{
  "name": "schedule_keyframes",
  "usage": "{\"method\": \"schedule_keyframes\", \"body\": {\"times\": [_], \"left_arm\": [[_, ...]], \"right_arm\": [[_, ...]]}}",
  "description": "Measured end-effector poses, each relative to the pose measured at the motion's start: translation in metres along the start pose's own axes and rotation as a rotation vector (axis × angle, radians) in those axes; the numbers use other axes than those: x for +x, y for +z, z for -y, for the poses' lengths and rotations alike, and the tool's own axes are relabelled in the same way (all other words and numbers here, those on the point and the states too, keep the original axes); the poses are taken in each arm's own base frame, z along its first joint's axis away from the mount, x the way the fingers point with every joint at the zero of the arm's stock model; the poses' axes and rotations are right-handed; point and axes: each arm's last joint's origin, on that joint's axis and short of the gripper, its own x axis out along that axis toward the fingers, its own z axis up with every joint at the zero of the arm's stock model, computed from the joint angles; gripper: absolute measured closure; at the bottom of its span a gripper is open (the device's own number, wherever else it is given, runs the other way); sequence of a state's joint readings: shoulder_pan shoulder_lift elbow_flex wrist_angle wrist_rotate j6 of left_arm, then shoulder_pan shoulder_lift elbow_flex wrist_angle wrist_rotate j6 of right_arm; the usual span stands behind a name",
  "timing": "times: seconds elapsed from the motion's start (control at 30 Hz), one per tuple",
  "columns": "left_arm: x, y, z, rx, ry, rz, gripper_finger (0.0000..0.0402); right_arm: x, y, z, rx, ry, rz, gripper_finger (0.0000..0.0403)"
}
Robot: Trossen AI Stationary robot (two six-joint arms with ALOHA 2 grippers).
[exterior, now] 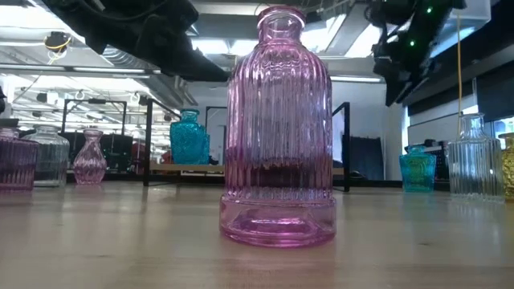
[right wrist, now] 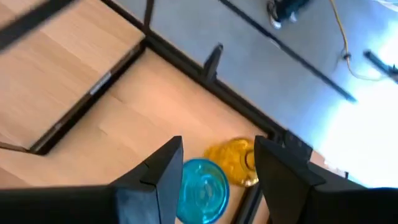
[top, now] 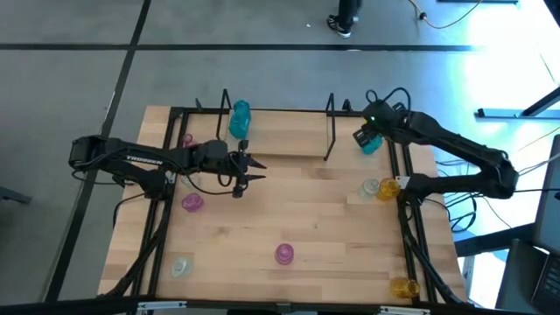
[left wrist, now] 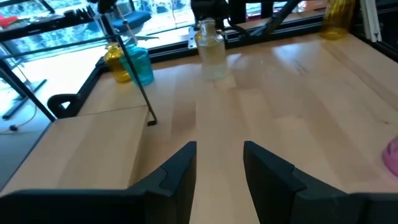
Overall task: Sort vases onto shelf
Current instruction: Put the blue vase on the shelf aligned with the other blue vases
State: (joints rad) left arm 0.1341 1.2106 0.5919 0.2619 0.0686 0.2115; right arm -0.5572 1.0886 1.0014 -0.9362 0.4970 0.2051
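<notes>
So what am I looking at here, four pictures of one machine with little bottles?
Yes: one robot with two dark arms at a wooden table, seen from above, from table height, and from a camera on each wrist. Small glass vases stand about; the big pink vase only looks big because it is close to the low camera. A teal vase stands on the low shelf. The left gripper hangs empty, fingers apart. The right gripper hovers open above another teal vase, holding nothing.
</notes>
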Motion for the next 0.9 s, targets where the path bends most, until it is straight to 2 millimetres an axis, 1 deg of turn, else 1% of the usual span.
{"method": "schedule_keyframes", "body": {"times": [0.17,0.3,0.53,0.67,0.9], "left_arm": [[0.0,0.0,0.0,-0.015,-0.001,-0.004,0.0276],[0.0,0.0,0.0,-0.02,-0.001,-0.005,0.0276],[0.0,-0.001,0.0,-0.02,0.0,-0.007,0.0276],[0.0,-0.001,0.0,-0.02,0.0,-0.007,0.0276],[0.0,-0.001,0.0,-0.02,-0.001,-0.01,0.0276]], "right_arm": [[0.019,-0.006,0.002,0.039,0.035,-0.177,0.0224],[0.032,-0.005,0.0,0.045,0.055,-0.248,0.0224],[0.057,-0.008,-0.001,0.027,0.011,-0.394,0.0224],[0.066,-0.009,-0.004,0.011,0.026,-0.449,0.0224],[0.075,-0.011,-0.009,-0.011,0.041,-0.505,0.0224]]}}
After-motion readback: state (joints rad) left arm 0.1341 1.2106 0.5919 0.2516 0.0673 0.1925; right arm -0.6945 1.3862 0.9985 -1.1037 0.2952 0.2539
